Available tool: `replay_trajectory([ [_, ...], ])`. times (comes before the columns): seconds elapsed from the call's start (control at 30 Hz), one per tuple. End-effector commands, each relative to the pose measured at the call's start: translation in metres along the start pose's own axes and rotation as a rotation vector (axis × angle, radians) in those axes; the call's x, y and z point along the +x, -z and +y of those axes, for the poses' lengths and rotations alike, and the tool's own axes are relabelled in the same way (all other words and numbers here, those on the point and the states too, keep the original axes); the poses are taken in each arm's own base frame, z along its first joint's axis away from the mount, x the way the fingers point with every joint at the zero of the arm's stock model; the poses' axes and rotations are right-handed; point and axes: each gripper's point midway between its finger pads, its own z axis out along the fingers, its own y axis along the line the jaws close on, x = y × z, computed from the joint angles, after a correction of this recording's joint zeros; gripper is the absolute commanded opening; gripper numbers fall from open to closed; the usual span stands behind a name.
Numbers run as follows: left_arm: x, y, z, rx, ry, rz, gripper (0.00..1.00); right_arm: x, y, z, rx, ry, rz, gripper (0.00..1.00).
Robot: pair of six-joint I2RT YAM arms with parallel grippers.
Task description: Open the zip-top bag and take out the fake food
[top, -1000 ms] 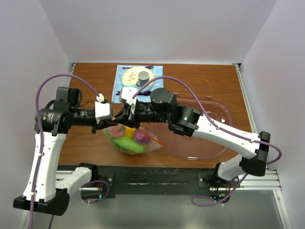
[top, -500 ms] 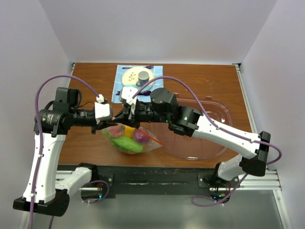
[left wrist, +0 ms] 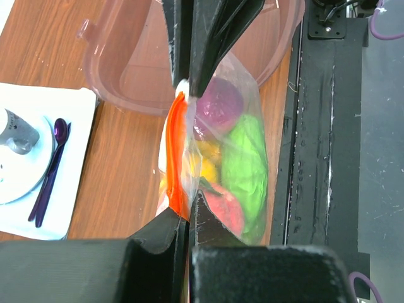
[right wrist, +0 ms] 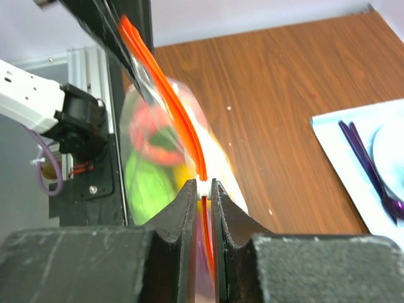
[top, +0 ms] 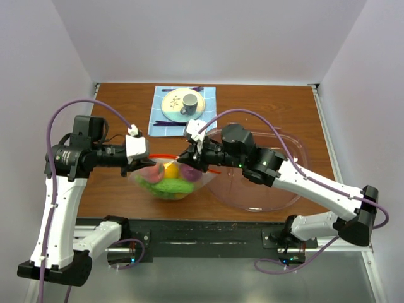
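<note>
Brown wooden tabletop [top: 120,107] lies beneath both arms, and above it the left gripper [left wrist: 186,211] is clenched on one end of the orange-red zipper strip [left wrist: 175,151] that edges the clear crinkly zip-top bag [top: 165,180]. The right gripper [right wrist: 203,189] is pinched just as tight on the white slider partway along the strip. A second ago the two grippers sat almost nose to nose. Now the right one has drawn away from the left, so the strip runs taut between them and the bag hangs below both sets of fingers, clear of the wood or barely grazing it. Small plastic fake fruits and vegetables [left wrist: 247,158], green, yellow, pink and purple, are all still bunched inside, below the strip. That pull reads as the opening stroke, yet the wrist views show the orange edge as one narrow band, so whether the seal has parted I cannot tell. Nothing has come out, so removal is still to do. Beyond the right gripper, under its forearm, sits the large clear pinkish plastic bowl [top: 297,151]. Farther off, past both grippers, a round plate with a grey cup [top: 183,104] rests on a pale mat.
</note>
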Motion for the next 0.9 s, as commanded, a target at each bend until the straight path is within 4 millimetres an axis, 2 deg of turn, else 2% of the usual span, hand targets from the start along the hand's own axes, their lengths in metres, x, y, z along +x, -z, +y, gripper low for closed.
replay_trajectory([
  [0.0,-0.020,0.007,0.006,-0.031,-0.064,-0.036,0.00,0.028,0.017,-0.017,0.097,-0.023,0.075,0.00],
  [0.07,-0.016,0.006,0.013,-0.045,-0.063,-0.016,0.00,0.035,0.026,-0.021,0.137,-0.026,0.089,0.00],
  [0.1,-0.014,0.007,0.017,-0.065,-0.062,0.002,0.00,0.053,0.029,-0.022,0.154,-0.051,0.124,0.00],
  [0.17,-0.016,0.008,0.028,-0.098,-0.072,0.010,0.00,0.062,0.040,-0.024,0.196,-0.071,0.121,0.00],
  [0.2,-0.017,0.010,0.033,-0.124,-0.057,0.017,0.00,0.082,0.043,-0.024,0.214,-0.092,0.159,0.00],
  [0.27,-0.027,0.015,0.050,-0.196,-0.093,0.001,0.00,0.102,0.054,-0.027,0.267,-0.139,0.188,0.00],
  [0.3,-0.030,0.020,0.059,-0.258,-0.065,0.009,0.00,0.111,0.061,-0.037,0.343,-0.165,0.203,0.00],
  [0.33,-0.042,0.026,0.075,-0.332,-0.107,-0.016,0.00,0.118,0.065,-0.041,0.384,-0.182,0.217,0.00],
  [0.47,-0.053,0.039,0.100,-0.468,-0.124,-0.025,0.00,0.137,0.079,-0.039,0.422,-0.234,0.236,0.00],
  [0.5,-0.052,0.038,0.105,-0.469,-0.119,-0.018,0.00,0.134,0.081,-0.038,0.421,-0.246,0.212,0.00],
  [0.57,-0.045,0.034,0.109,-0.459,-0.093,-0.003,0.00,0.138,0.081,-0.036,0.409,-0.248,0.209,0.00],
  [0.6,-0.036,0.029,0.112,-0.452,-0.070,0.014,0.00,0.138,0.078,-0.036,0.408,-0.249,0.204,0.00],
  [0.67,-0.026,0.024,0.119,-0.458,-0.062,0.025,0.00,0.141,0.070,-0.036,0.395,-0.247,0.207,0.08],
  [0.7,-0.006,0.018,0.122,-0.474,-0.032,0.058,0.00,0.143,0.060,-0.040,0.399,-0.243,0.212,0.19],
  [0.73,-0.004,0.018,0.133,-0.519,-0.053,0.052,0.00,0.146,0.052,-0.043,0.405,-0.240,0.225,0.28],
  [0.77,0.021,0.010,0.137,-0.529,-0.021,0.088,0.00,0.135,0.045,-0.047,0.415,-0.233,0.209,0.38],
  [0.8,0.032,0.014,0.144,-0.577,-0.030,0.124,0.00,0.130,0.038,-0.052,0.423,-0.223,0.204,0.50],
  [0.83,0.038,0.014,0.153,-0.612,-0.047,0.132,0.00,0.142,0.024,-0.057,0.434,-0.219,0.254,0.52],
  [0.87,0.050,0.017,0.159,-0.640,-0.041,0.158,0.00,0.124,0.019,-0.066,0.468,-0.209,0.227,0.52],
])
